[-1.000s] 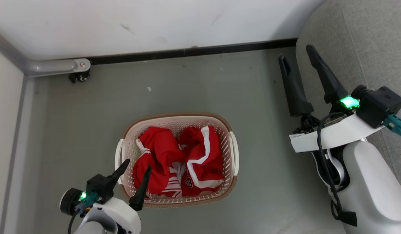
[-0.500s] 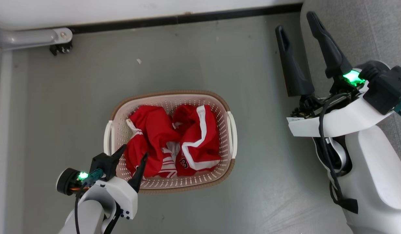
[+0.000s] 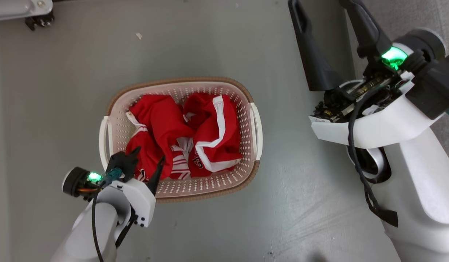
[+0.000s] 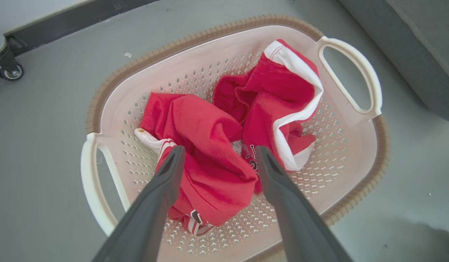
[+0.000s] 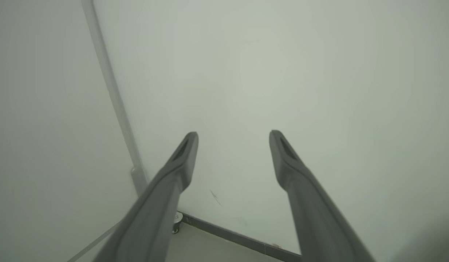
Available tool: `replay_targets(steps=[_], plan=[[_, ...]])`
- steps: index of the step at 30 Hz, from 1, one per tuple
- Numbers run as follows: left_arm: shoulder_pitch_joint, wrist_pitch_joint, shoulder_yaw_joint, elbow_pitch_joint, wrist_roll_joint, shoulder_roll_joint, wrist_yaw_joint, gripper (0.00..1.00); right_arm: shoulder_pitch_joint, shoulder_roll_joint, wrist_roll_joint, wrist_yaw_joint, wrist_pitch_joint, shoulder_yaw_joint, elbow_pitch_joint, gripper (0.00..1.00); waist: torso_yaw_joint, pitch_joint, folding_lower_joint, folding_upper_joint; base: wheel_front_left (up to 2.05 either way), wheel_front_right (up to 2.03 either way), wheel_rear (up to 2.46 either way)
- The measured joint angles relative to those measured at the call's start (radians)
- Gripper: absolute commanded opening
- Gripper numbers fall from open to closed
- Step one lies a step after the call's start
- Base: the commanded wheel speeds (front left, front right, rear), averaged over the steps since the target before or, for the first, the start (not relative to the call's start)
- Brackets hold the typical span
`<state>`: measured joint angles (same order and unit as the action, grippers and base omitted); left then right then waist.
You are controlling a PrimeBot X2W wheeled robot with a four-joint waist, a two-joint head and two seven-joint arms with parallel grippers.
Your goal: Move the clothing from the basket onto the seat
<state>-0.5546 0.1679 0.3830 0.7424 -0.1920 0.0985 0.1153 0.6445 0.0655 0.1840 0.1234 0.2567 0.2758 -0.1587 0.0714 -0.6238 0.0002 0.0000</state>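
Grey floor [image 3: 64, 91] and white wall [image 5: 300, 72] are sitting in soft, even light.
A dark skirting [image 5: 231, 236] is running along the wall's foot; a small caster [image 4: 7, 71] is standing beside it, and a white scrap [image 3: 138, 35] is lying on the floor.

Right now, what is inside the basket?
Inside the basket lies crumpled red clothing with white trim, one piece lettered. Perforated walls show around it; the basket's bottom beneath the pile is covered.

Looks like a bare test room staged as a home corner: plain grey floor [image 3: 64, 91], blank white wall [image 5: 282, 72] with dark skirting [image 4: 64, 21], castor [image 4: 7, 71] of a metal frame [image 3: 13, 6], grey seat [image 4: 421, 36], laundry basket [image 3: 195, 182] of clothing [image 3: 162, 120].
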Motion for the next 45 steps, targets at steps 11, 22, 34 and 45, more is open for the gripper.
replay_targets(steps=[11,22,34,45], plan=[[-0.084,-0.010,0.003,0.059,0.014,-0.003,-0.016,1.00,0.063,0.001,-0.019,0.000,0.000,0.041,-0.043,1.00,0.014,-0.090,0.0000,0.0000,0.00,0.00,0.00],[-0.146,-0.010,0.003,0.106,0.019,-0.004,-0.025,1.00,0.107,0.001,-0.019,0.000,0.000,0.067,-0.081,1.00,0.027,-0.156,0.0000,0.0000,0.00,0.00,0.00],[-0.198,-0.021,0.002,0.165,0.020,-0.006,-0.034,0.00,0.154,0.002,-0.029,0.000,0.000,0.105,-0.115,1.00,0.038,-0.212,0.0000,0.0000,0.00,0.00,0.00],[-0.236,0.029,-0.029,0.165,0.001,-0.027,-0.035,0.00,0.165,0.002,-0.038,0.000,0.000,0.088,-0.104,1.00,0.036,-0.222,0.0000,0.0000,0.00,0.00,0.00]])
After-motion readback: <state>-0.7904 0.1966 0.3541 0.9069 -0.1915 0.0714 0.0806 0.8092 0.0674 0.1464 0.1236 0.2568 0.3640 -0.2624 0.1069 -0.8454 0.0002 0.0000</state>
